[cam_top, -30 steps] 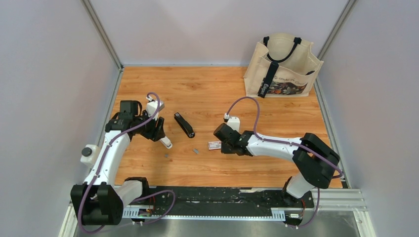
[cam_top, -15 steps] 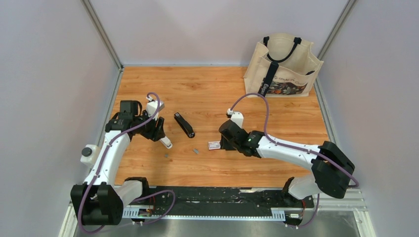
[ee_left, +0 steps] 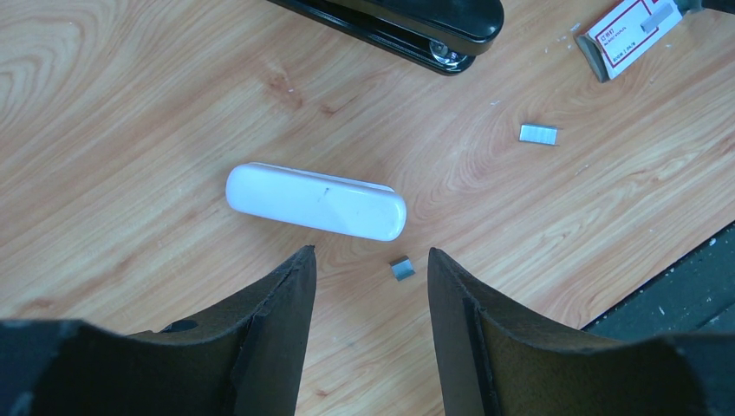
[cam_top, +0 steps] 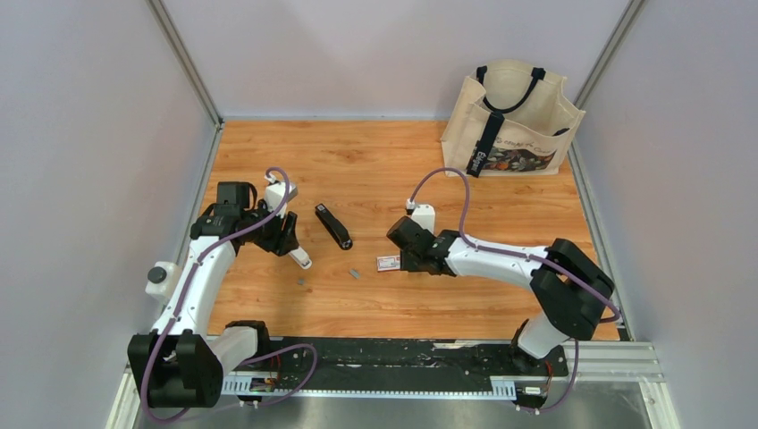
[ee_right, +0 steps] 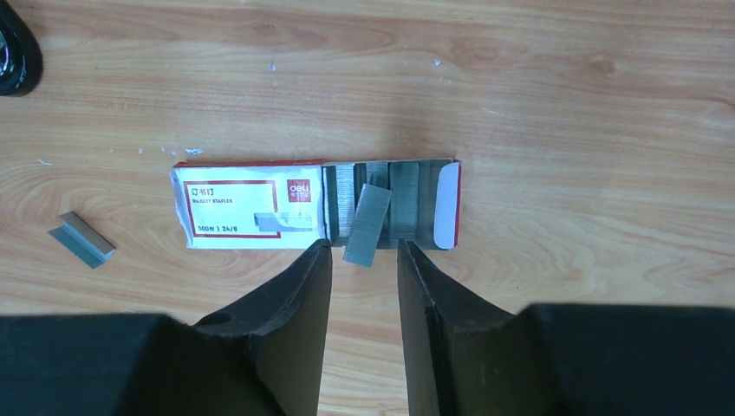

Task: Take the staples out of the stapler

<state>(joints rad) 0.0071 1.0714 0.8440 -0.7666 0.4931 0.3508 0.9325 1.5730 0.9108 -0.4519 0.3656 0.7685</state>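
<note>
The black stapler (cam_top: 332,225) lies shut on the wooden table, and its end shows in the left wrist view (ee_left: 407,26). A small grey staple piece (ee_left: 401,268) lies between my left fingertips, and a longer strip (ee_left: 538,133) lies to its right. My left gripper (ee_left: 371,260) is open and empty just short of a white oblong piece (ee_left: 316,201). My right gripper (ee_right: 364,247) is open and empty at the pink-and-white staple box (ee_right: 251,208). A grey strip of staples (ee_right: 367,225) sticks out of the box's open end, just ahead of the fingertips. Another strip (ee_right: 82,238) lies to the left.
A canvas tote bag (cam_top: 511,118) stands at the back right corner. Grey walls close the table on three sides. The black rail (cam_top: 384,357) with the arm bases runs along the near edge.
My right arm swung out to the right and came back, while the gripper stayed close to the staple box. The left arm has not moved.
</note>
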